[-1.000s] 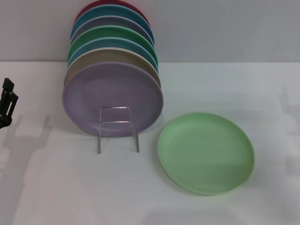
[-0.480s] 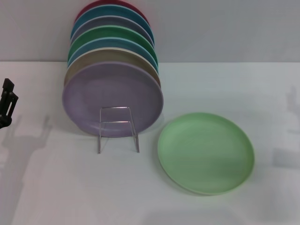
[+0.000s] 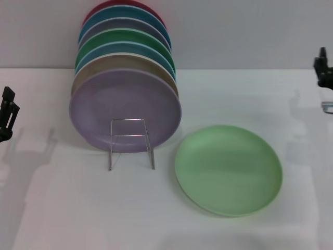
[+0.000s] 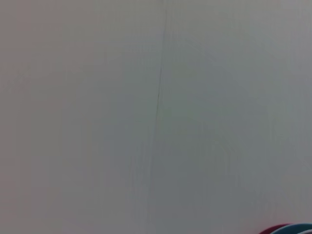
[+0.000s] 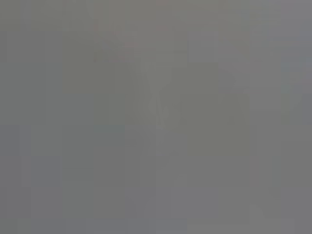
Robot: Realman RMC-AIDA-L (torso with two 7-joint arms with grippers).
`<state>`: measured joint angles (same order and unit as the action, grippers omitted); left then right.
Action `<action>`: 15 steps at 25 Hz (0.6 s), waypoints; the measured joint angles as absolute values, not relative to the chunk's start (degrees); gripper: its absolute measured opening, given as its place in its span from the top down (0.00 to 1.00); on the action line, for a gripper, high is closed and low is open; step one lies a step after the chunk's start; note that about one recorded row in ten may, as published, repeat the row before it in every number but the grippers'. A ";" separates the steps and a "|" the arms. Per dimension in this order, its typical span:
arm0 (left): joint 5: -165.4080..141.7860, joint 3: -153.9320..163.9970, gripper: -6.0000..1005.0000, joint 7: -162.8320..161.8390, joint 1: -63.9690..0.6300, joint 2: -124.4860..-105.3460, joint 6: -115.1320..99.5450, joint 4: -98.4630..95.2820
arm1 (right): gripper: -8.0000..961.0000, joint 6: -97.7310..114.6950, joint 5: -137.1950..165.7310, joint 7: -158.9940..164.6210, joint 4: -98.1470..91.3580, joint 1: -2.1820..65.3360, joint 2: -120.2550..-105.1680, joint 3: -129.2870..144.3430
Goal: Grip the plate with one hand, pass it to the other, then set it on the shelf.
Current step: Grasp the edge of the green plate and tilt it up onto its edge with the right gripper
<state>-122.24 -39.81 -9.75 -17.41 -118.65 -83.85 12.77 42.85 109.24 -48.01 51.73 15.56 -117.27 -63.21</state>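
at the far left edge of the head view the left hand (image 3: pixel 7 112) is hanging low beside the desk (image 3: pixel 62 208), well apart from everything on it; only a dark sliver of it is showing, so i cannot tell whether it is apart or together. moving right, a row of plates is standing on edge, with the lilac plate (image 3: pixel 125 107) at the front facing the camera and tan, blue, darker green, teal and red rims lining up behind it. the shelf (image 3: pixel 131 143), a thin wire rack, is standing just in front of the lilac plate, and its front loop is sitting empty. further right the plate (image 3: pixel 228 169) is lying flat on the desk, face up, near the rack but not touching it. at the far right edge the right hand (image 3: pixel 323 66) is hanging low, well clear of the plate, and again i cannot tell how its fingers are standing. both wrist views are showing only blank grey surface, apart from a corner of red and blue rims in the left one.

the plate is looking stiff, light and matte, probably hard plastic, so not very slippery but thin at the lip. lying flat, it is likely best taken at the rim nearest the right hand, one finger under the raised edge and one on top. no brand, label or writing is readable anywhere.
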 joint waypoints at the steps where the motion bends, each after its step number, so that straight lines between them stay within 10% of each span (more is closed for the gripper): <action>1: -122.26 -39.82 0.26 -9.75 -17.45 -118.65 -83.85 12.77 | 0.30 39.20 109.24 -50.27 53.75 14.96 -117.75 -65.45; 15: -122.25 -39.81 0.26 -9.75 -17.81 -118.59 -83.82 12.91 | 0.30 -19.14 110.30 -53.95 69.87 12.33 -118.54 -94.94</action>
<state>-122.26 -39.81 -9.75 -17.81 -118.59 -83.81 12.91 -19.14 110.30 -53.95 69.87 12.33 -118.54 -94.93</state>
